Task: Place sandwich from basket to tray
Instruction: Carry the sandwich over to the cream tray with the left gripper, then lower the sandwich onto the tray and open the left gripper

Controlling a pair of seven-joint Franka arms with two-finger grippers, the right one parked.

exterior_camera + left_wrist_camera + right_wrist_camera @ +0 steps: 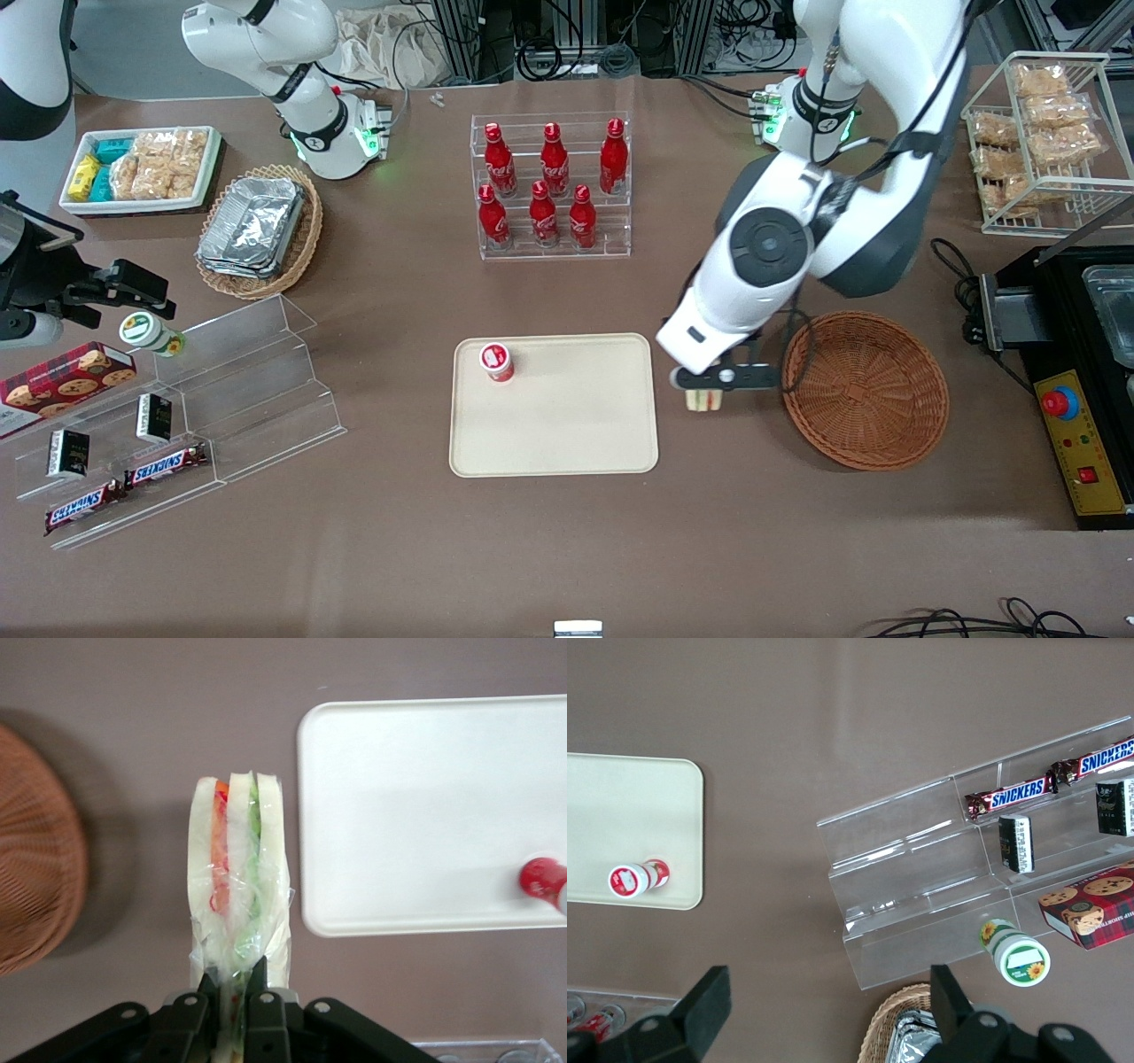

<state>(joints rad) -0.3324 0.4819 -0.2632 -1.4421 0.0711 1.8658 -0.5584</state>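
One sandwich, lifted out and halfway to the tray.

In the front view, we see the gripper (pixel 706 387) clamped on the sandwich (pixel 703 400), hanging over bare table between the round basket (pixel 866 389) and the tray (pixel 555 405), just beside the tray's edge; a small red-capped bottle (pixel 497 361) stands on the tray. In the left wrist view, the fingers (pixel 258 985) pinch the wrapped sandwich (pixel 237 884) at one end, with the basket (pixel 35 877) to one side and the tray (pixel 416 806) to the other. We judge the carry step is under way; next we must bring it over open tray, clear of the bottle (pixel 542 878), then lower and let go.
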